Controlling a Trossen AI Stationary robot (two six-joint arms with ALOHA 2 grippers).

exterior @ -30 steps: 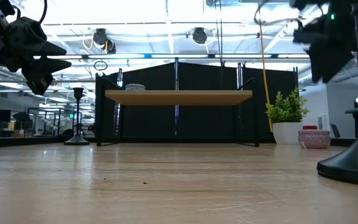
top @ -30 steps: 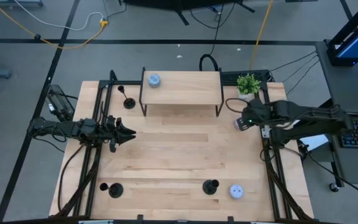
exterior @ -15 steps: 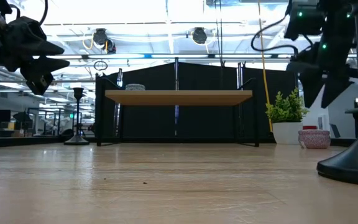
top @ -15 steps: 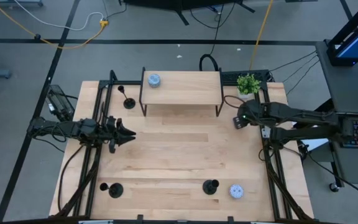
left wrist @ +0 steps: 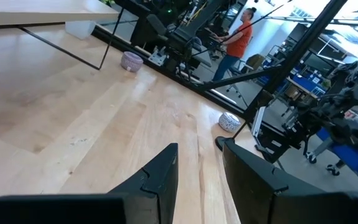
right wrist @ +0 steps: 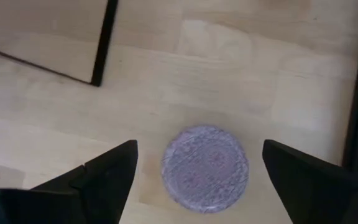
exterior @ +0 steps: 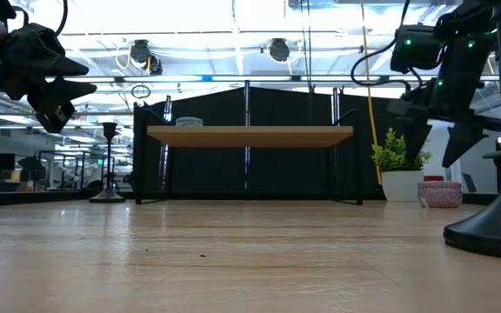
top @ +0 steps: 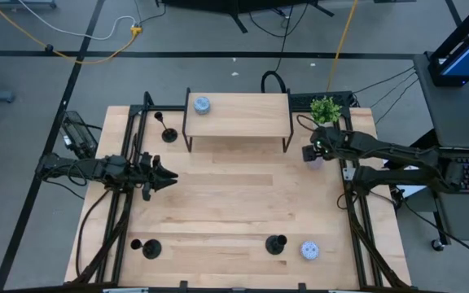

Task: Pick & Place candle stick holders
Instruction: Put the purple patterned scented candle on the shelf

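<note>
- Three candle stick holders stand on the table (top: 234, 203): one (top: 168, 133) by the left leg of the little shelf (top: 237, 114), one (top: 146, 247) at the near left corner, one (top: 276, 243) at the near edge just beside a pale-blue tin (top: 309, 250).
- The right gripper (right wrist: 194, 171) hangs over a lilac tin (right wrist: 205, 168), fingers spread wide to either side of it, gripping nothing.
- The left gripper (top: 163, 174) hovers at the table's left side, fingers a little apart, empty.
</note>
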